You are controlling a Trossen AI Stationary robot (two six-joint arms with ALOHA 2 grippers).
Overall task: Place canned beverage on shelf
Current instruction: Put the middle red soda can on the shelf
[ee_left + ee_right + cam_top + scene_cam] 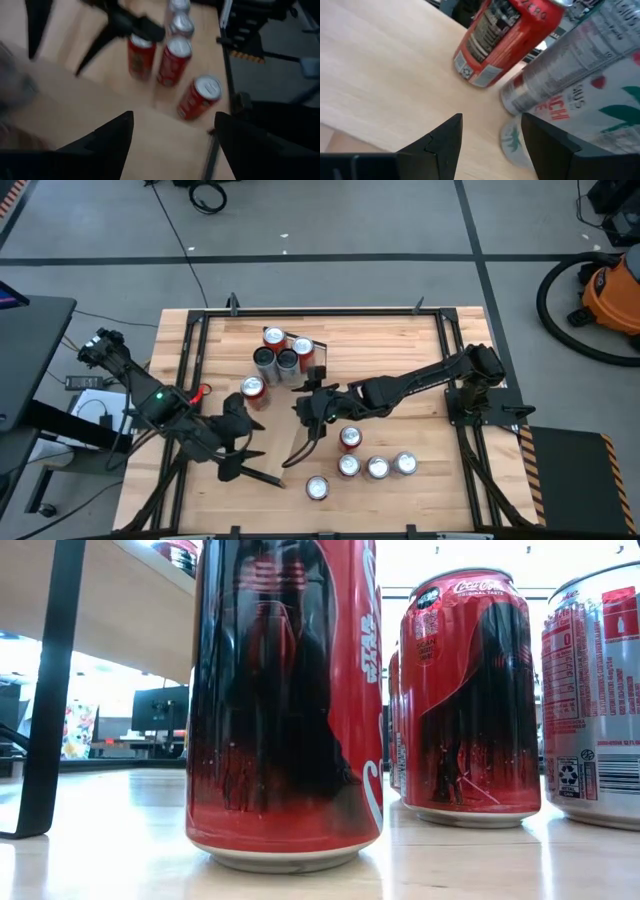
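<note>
Because the low view sits right behind a red Coca-Cola can (285, 710), that can fills the middle of the picture. Its top is cut off, and it hides most of what lies beyond. A second Coca-Cola can (470, 700) stands to one side, and a third can (600, 690) is cropped by the picture's edge. All three stand upright on the worktop (110, 840), long axes vertical.

Only one end of the shelf (120, 610) shows there, raised on a dark leg (45, 690), with can bases just visible on top. From above, the shelf (380, 340) runs from the far part of the worktop toward the front, long axis roughly front to back. Its near edge is hard to separate from the boards below. A cluster of four cans (280, 352) stands on it, tops facing the camera, with a lone red can (252, 388) just beside them. Five more cans (362, 465) stand upright near the front edge.

The right claw (303, 408) hovers just short of the cluster, fingers parted and gripping nothing. Its wrist view shows a red can (505, 35) and a pale fruit-printed can (580, 70) close ahead.

The left claw (245, 452) hangs over the front-left boards, released and spread wide. The blurred front cans (172, 60) lie ahead of it.
</note>
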